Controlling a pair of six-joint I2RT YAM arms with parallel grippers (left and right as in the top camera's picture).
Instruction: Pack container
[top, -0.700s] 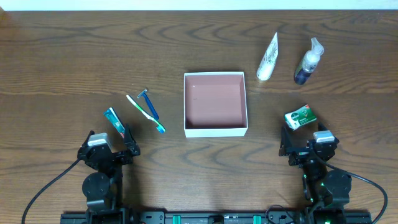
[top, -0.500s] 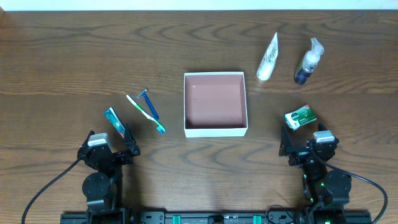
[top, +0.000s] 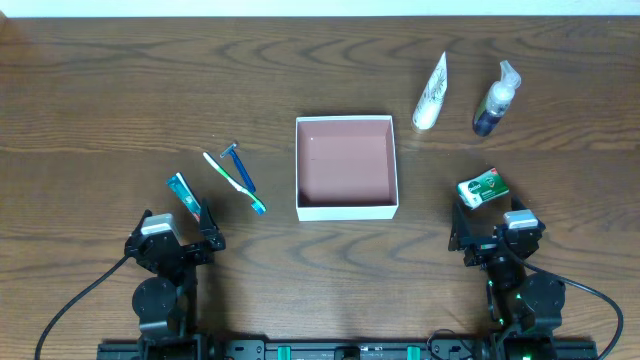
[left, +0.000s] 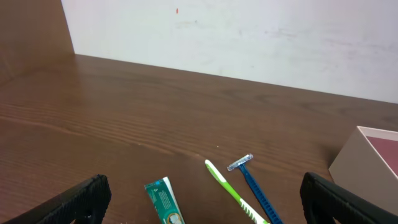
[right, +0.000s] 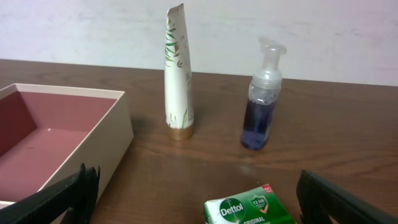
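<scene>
The brand name "Dettol" is read in white letters on a green badge on the green-and-white carton (right: 250, 208), which lies just ahead of the right gripper (right: 196, 190), toward its right finger. Beside the badge a shield mark is made out with what appears to be "12 HR", and "ORIGINAL" is seen beneath, at the lower edge of the right wrist view. Print is carried by the green toothpaste tube (left: 165, 202) just ahead of the left gripper (left: 202, 196), but it is too small to be read. On the white tube (right: 177, 74), farther ahead of the right gripper, green leaf sprigs are printed; no lettering can be read.
</scene>
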